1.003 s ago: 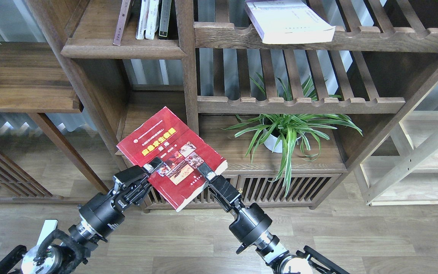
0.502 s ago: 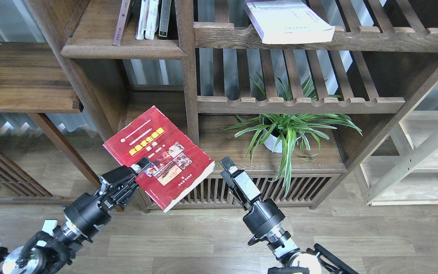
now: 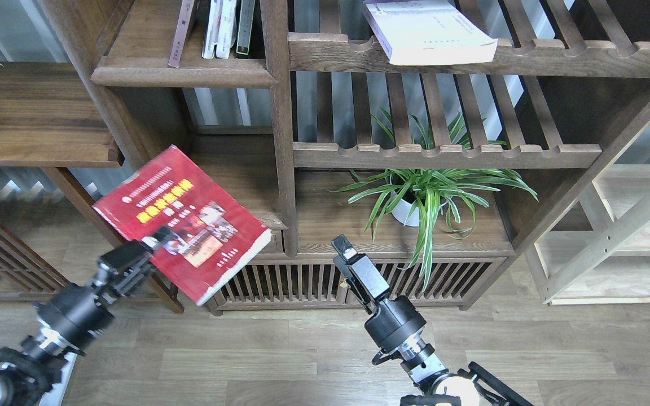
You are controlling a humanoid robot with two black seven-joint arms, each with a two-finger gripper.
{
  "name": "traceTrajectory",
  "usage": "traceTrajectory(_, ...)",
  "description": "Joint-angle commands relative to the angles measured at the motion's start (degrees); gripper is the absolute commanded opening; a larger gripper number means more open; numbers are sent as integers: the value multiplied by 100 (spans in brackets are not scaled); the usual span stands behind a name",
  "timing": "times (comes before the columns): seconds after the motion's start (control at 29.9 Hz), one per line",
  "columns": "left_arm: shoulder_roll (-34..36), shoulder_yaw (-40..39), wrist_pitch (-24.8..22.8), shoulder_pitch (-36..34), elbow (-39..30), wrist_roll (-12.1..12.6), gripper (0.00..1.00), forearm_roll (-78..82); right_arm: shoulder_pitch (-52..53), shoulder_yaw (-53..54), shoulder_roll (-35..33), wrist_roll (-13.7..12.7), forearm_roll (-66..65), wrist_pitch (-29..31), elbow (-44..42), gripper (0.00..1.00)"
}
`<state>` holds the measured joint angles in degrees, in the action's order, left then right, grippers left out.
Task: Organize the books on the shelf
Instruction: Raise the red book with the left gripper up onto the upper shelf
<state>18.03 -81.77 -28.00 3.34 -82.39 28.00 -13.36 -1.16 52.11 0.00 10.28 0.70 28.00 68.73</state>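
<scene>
Red book point(image 3: 181, 223) tilted, long axis upper-left; left jaws point(image 3: 153, 241) clamp it; right jaws point(image 3: 341, 247) empty, open or closed unclear.

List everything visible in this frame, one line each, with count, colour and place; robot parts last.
bright red paperback with yellow title band: 1, red, held in the air at lower left
pale lilac paperback: 1, lying flat on the top slatted shelf
thin upright books: about four, white and dark, on the solid dark-brown shelf board at upper left
spider plant in white pot: 1, green, lower right compartment
dark wood cabinet: 1, centre
left gripper: 1, black, gripping the red paperback
right gripper: 1, black, empty
</scene>
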Motion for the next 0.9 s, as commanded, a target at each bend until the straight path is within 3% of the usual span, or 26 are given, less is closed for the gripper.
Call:
traceTrajectory(0.0,-1,-471,0,0,-111,0,2,325,10,115,0,0,0,0,-9,100)
traceTrajectory(0.4,139,-2009,0,-473,-190,0,1,1871,239,326,0,0,53,0,-378,100)
traceTrajectory(0.87,253,-2309,0,-1572,-251,0,1,2751,415,361,0,18,62,0,-483,100)
